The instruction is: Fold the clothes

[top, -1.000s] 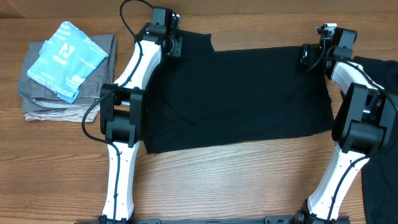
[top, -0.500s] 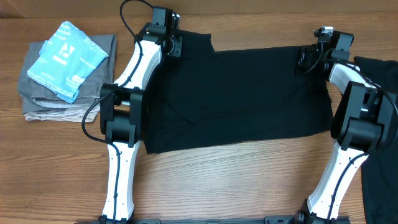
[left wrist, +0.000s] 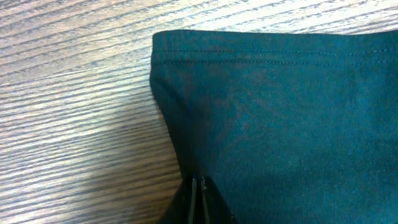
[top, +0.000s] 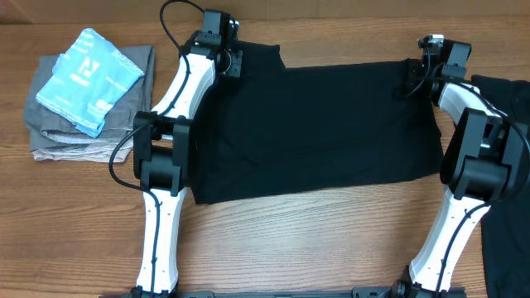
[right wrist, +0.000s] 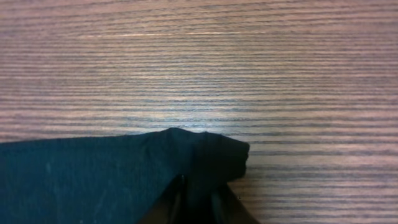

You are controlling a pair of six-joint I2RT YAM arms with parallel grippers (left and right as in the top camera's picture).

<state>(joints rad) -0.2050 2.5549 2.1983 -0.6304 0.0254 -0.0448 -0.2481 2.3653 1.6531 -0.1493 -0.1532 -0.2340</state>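
A folded light-blue top [top: 89, 79] lies on folded grey clothes [top: 50, 136] at the left. The left gripper [left wrist: 198, 186] is closed tight on the far left corner of the black shirt [top: 319, 128]. The shirt lies spread flat across the middle of the wooden table [top: 315, 240]. The right gripper [right wrist: 199, 183] pinches its far right corner.

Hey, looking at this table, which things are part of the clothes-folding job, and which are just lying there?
Part of the job:
- spread black shirt, pinched at its far edge by the left gripper and right gripper
- second black garment at the right edge

Just lying about:
- light-blue folded garment
- grey folded garments under it
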